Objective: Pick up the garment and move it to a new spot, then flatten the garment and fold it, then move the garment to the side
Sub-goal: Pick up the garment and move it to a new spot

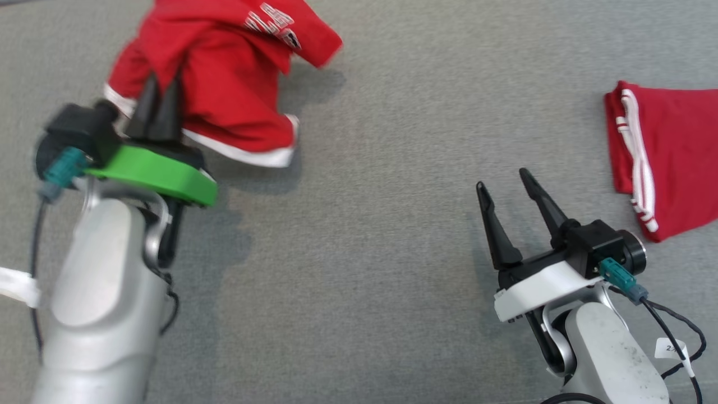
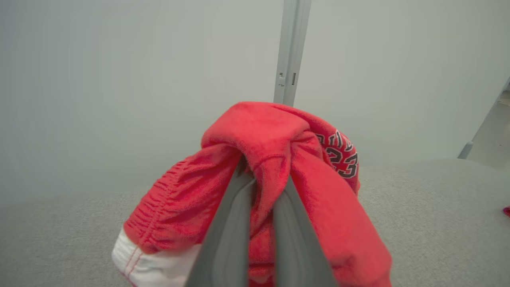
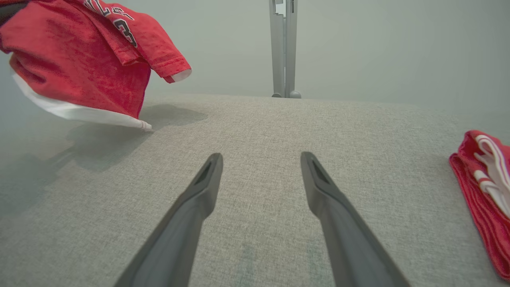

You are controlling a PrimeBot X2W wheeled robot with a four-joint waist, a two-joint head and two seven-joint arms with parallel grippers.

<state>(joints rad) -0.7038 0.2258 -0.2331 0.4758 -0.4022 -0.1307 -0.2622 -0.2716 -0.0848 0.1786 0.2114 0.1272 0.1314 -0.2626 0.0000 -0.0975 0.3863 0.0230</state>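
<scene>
The garment (image 1: pixel 224 73) is a bunched red pair of shorts with white trim and black-and-white lettering, hanging above the grey cloth surface at the upper left of the head view. My left gripper (image 1: pixel 162 84) is shut on a fold of it, and in the left wrist view red fabric (image 2: pixel 271 159) is pinched between the two fingers. The right wrist view shows the garment (image 3: pixel 79 59) lifted at the far left, casting a shadow below. My right gripper (image 1: pixel 502 185) stands open over bare surface at the lower right, nothing between its fingers (image 3: pixel 203 183).
A second red garment with white stripes (image 1: pixel 667 157) lies folded at the right edge of the grey surface (image 1: pixel 381 224). A grey upright post (image 3: pixel 283 48) stands at the far edge against a pale wall.
</scene>
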